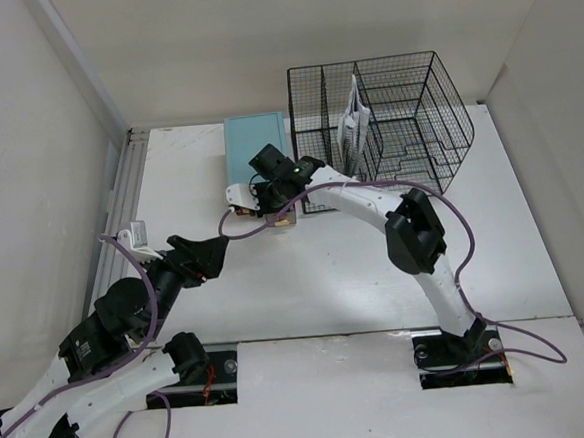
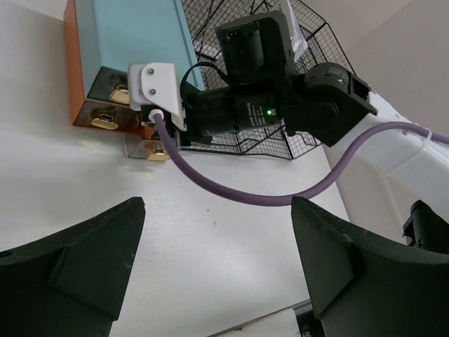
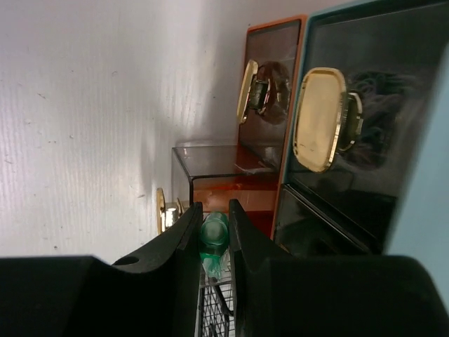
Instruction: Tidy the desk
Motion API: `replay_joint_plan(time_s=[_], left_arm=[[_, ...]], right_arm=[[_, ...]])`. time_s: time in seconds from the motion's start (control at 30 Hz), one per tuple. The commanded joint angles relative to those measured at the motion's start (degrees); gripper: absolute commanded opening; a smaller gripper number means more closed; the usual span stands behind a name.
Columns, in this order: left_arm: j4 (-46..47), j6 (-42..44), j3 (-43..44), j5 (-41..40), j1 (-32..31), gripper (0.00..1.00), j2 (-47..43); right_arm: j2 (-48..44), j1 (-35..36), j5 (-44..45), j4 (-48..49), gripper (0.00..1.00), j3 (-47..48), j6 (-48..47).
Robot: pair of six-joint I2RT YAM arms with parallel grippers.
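The white desk point(image 1: 306, 278) carries a small teal-topped drawer box point(image 1: 255, 146) with orange sides and gold handles. Its lowest clear drawer point(image 3: 224, 175) stands pulled out. My right gripper point(image 3: 214, 223) hovers just over that open drawer and is shut on a small green translucent cylinder point(image 3: 215, 235), like the end of a pen. In the top view the right gripper point(image 1: 271, 205) sits at the box's front. My left gripper point(image 2: 217, 260) is open and empty, above bare desk in front of the box; it also shows in the top view point(image 1: 219, 252).
A black wire-mesh file rack point(image 1: 395, 122) holding a white paper item stands right of the drawer box. A grey metal rail point(image 1: 121, 206) runs along the desk's left edge. The right arm's purple cable point(image 2: 231, 193) hangs between my left gripper and the box.
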Motion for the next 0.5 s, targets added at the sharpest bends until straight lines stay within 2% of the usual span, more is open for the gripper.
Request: replay_joint_plan(time_s=[0.0, 0.07, 0.23, 0.37, 0.47], left_arm=[[1.6, 1.1, 0.0, 0.3, 0.2, 0.83, -0.3], [1.6, 1.1, 0.0, 0.3, 0.2, 0.83, -0.3], [1.6, 1.1, 0.0, 0.3, 0.2, 0.84, -0.3], [1.6, 1.1, 0.0, 0.3, 0.2, 0.84, -0.3], [1.6, 1.1, 0.0, 0.3, 0.2, 0.84, -0.3]], right_arm=[[-0.3, 0.6, 1.2, 0.8, 0.06, 2.1, -1.4], [-0.3, 0.6, 1.2, 1.5, 0.20, 2.1, -1.4], [-2.2, 0.6, 1.2, 2.2, 0.41, 1.5, -0.8], [-4.5, 0.6, 1.2, 3.4, 0.46, 0.5, 0.5], [-5.7, 0.6, 0.4, 4.2, 0.42, -0.2, 2.3]])
